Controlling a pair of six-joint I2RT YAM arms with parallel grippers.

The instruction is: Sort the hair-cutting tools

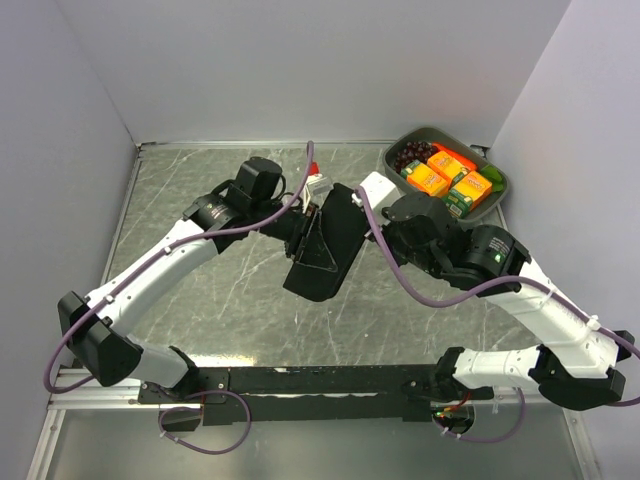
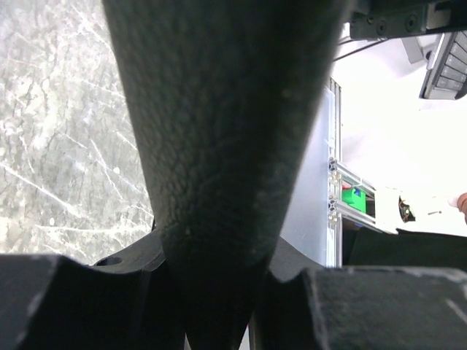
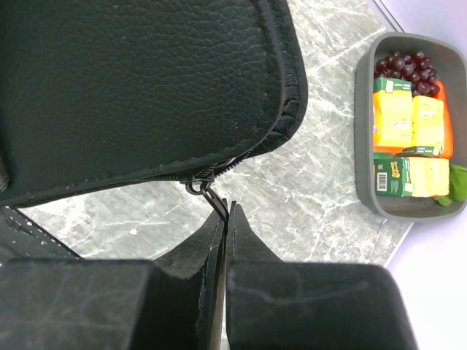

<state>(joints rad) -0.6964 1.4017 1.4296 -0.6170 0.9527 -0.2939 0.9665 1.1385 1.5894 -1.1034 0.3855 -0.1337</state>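
A flat black zip case (image 1: 325,245) is held up off the marble table between both arms. My left gripper (image 2: 219,306) is shut on an edge of the case (image 2: 219,131), which fills the left wrist view. My right gripper (image 3: 228,219) is shut on the case's zip pull (image 3: 213,200), just below the zipped edge of the case (image 3: 139,87). In the top view the left gripper (image 1: 300,225) is at the case's left side and the right gripper (image 1: 368,218) at its right. No scissors or hair clips show in any view.
A grey bin (image 1: 500,195) with dark grapes, orange and yellow boxes and something green stands at the back right; it also shows in the right wrist view (image 3: 365,146). Grey walls close the table at back and sides.
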